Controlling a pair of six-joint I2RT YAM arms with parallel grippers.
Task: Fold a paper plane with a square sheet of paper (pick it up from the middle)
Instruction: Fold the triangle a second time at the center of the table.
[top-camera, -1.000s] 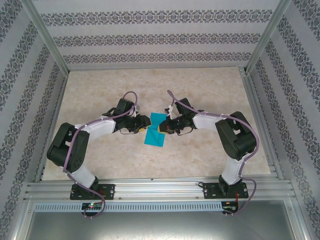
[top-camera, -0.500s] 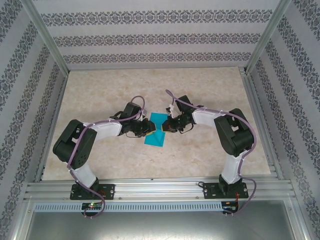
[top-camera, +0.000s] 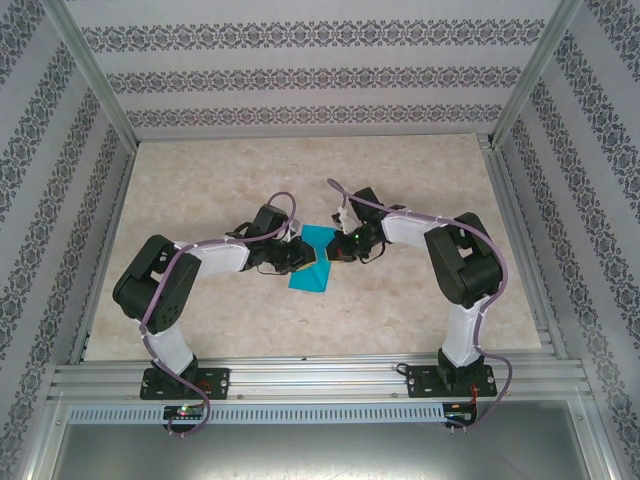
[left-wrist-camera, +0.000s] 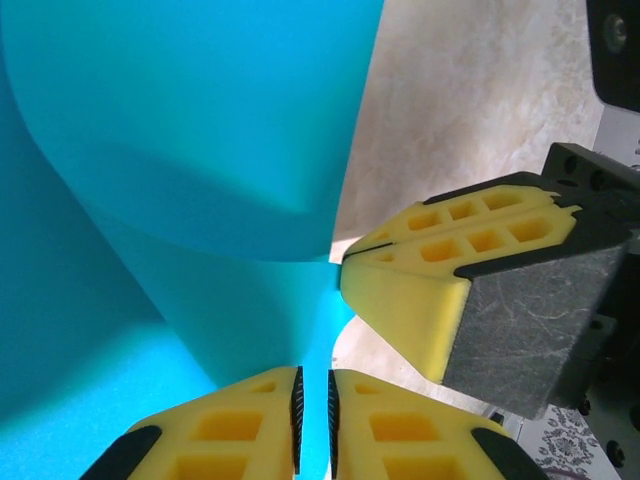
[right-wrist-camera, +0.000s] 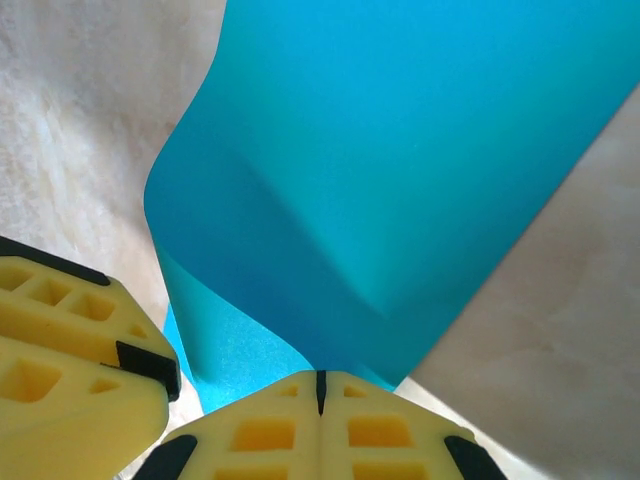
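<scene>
Overhead, square sheet of paper (top-camera: 311, 272): it is on the table (top-camera: 200, 180), between the two hands.
Overhead, left hand (top-camera: 299, 254): at the left edge of the sheet, touching it; how far open it is, I cannot tell from here.
Overhead, right hand (top-camera: 336, 249): at the right edge of the sheet, facing the left hand.
Left wrist, left hand (left-wrist-camera: 313, 385): the fingers stand almost together with only a thin slit, and the paper shows through this slit, so it is not pinched yet.
Left wrist, sheet (left-wrist-camera: 200, 150): it rises from the fingers as a curved fold; the right hand's yellow fingers (left-wrist-camera: 410, 300) are just right of the fold.
Right wrist, right hand (right-wrist-camera: 320, 385): the fingers are pressed fully together on the lower end of the sheet (right-wrist-camera: 400, 150).
Right wrist, left hand's finger (right-wrist-camera: 70, 340): just left of the sheet.
</scene>
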